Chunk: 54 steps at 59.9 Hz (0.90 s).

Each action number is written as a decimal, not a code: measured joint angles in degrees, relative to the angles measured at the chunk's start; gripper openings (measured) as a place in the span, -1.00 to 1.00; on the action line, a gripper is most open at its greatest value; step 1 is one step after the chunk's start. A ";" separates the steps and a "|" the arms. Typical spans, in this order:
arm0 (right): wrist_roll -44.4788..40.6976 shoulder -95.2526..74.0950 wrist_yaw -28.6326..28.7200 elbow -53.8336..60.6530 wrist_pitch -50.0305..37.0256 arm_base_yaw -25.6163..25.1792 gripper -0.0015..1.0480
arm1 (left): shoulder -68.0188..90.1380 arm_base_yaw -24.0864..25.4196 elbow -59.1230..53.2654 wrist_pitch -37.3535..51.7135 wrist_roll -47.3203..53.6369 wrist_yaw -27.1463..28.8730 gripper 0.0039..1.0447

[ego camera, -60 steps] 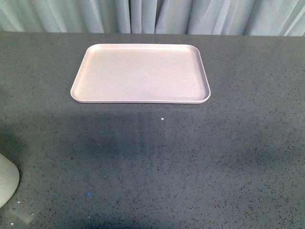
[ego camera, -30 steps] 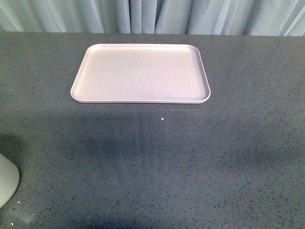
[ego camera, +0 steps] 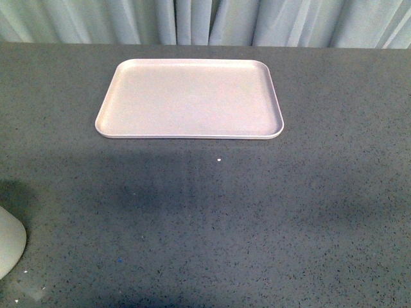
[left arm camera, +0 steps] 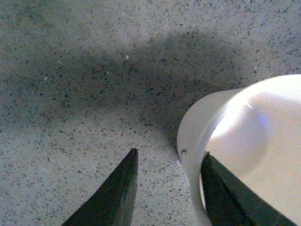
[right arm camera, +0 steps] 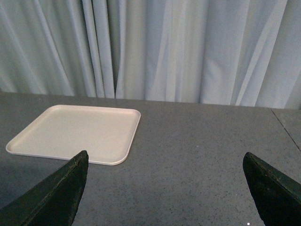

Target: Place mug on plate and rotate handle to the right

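The pale pink plate (ego camera: 189, 96) lies empty at the far middle of the grey table; it also shows in the right wrist view (right arm camera: 75, 132). The white mug (ego camera: 8, 240) is only a sliver at the front left edge. In the left wrist view the mug (left arm camera: 244, 122) is seen from above with its rim wall between the jaws of my open left gripper (left arm camera: 170, 157): one finger inside the mug, one outside. The handle is out of view. My right gripper (right arm camera: 165, 154) is open and empty above the table, right of the plate.
The grey speckled table (ego camera: 257, 212) stretches between mug and plate. Pale curtains (ego camera: 205, 19) hang behind the table's far edge. Neither arm shows in the front view.
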State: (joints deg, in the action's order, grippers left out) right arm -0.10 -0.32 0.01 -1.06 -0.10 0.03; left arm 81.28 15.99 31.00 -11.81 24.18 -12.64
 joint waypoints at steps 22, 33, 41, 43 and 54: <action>0.00 0.00 0.00 0.00 0.00 0.00 0.82 | -3.21 -3.45 1.73 -5.29 -3.19 0.59 -0.96; 0.00 0.00 0.00 0.00 0.00 0.00 0.82 | -4.35 -11.61 8.28 -7.48 -8.70 1.16 -0.96; 0.00 0.00 0.00 0.00 0.00 0.00 0.82 | -0.13 -21.31 17.27 -7.48 -15.23 4.68 -0.96; 0.00 0.00 0.00 0.00 0.00 0.00 0.82 | 2.03 -24.13 20.17 -7.37 -17.20 5.49 -0.96; 0.00 0.00 0.00 0.00 0.00 0.00 0.82 | 17.86 -38.82 39.56 -9.40 -26.16 9.79 -0.96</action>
State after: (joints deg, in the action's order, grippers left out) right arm -0.10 -0.32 0.01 -1.06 -0.10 0.03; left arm 99.13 -22.83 70.57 -21.21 -1.98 -2.85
